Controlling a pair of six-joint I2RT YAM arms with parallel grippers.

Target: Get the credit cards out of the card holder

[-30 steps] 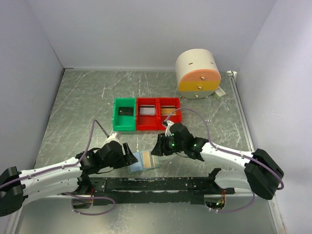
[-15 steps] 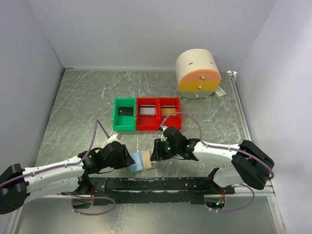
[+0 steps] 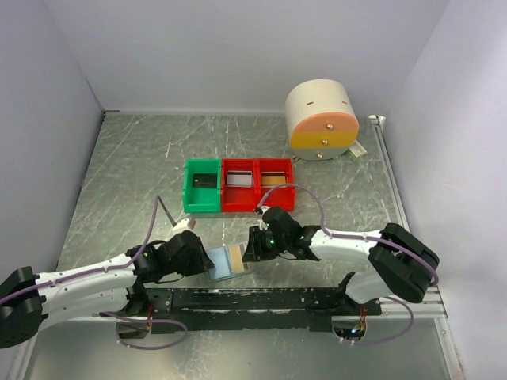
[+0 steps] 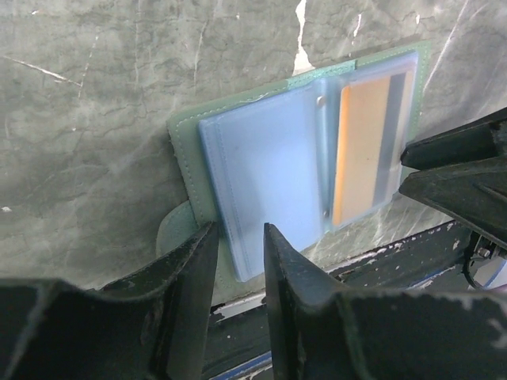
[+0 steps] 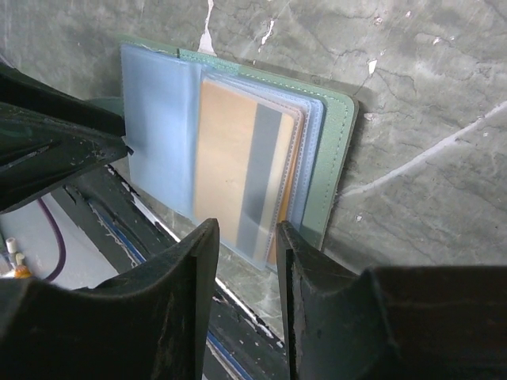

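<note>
Holder lies open on table, lower centre of the top view, between both claws. Orange card sits in its right pocket. Left claw: jaws narrowly apart, tips over the holder's blue left half. Right claw: jaws narrowly apart, tips over the card pocket's edge. Neither visibly clamps anything.

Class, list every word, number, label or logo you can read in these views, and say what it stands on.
No text can be read anywhere.
credit card in the card holder: only a dark stripe, no print shows.
Flat items in the green bin and red bins: too small to read.
Small tag beside the round drawer unit: too small to read.
</note>
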